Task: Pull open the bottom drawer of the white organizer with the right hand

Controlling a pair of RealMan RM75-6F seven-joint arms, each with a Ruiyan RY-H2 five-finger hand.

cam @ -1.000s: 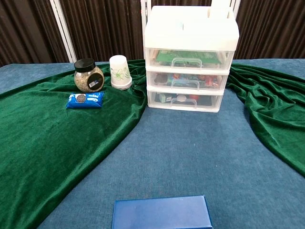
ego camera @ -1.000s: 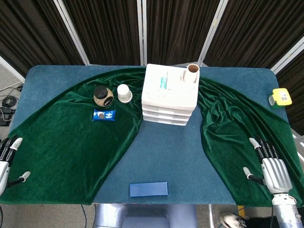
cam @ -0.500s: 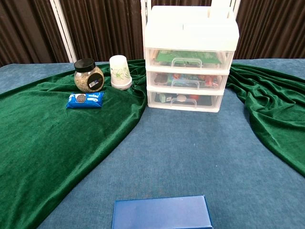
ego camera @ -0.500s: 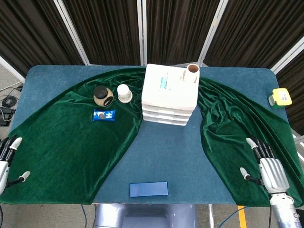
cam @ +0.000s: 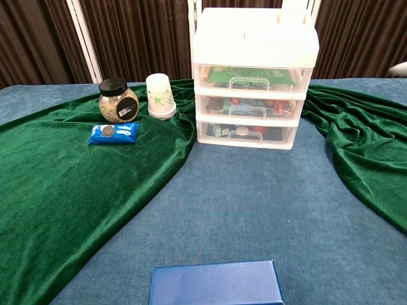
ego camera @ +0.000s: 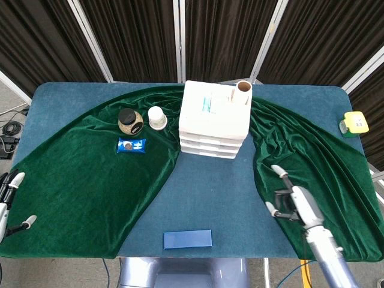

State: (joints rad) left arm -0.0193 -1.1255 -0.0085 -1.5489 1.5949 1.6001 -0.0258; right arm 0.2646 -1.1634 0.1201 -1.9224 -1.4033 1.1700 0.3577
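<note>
The white three-drawer organizer (ego camera: pixel 214 123) (cam: pixel 254 44) stands at the table's middle back. All its drawers are closed. The bottom drawer (cam: pixel 247 135) is clear-fronted with a small handle (cam: pixel 240 131) and holds mixed items. My right hand (ego camera: pixel 292 203) hovers over the edge of the green cloth, in front of the organizer and to its right, well apart from it. It is turned on its side, fingers spread, and holds nothing. In the chest view only a pale tip shows at the right edge. My left hand (ego camera: pixel 7 201) stays at the table's left edge, fingers apart and empty.
A green velvet cloth (ego camera: pixel 78 180) covers both sides of the blue table. A dark-lidded jar (ego camera: pixel 129 120), a paper cup (ego camera: pixel 157 117) and a blue cookie packet (ego camera: pixel 131 145) lie left of the organizer. A blue box (ego camera: pixel 187 239) sits at the front edge, a yellow object (ego camera: pixel 354 123) far right.
My right hand has moved left and forward from the table's right front corner toward the organizer and turned on its side. The left hand has stayed in place.
</note>
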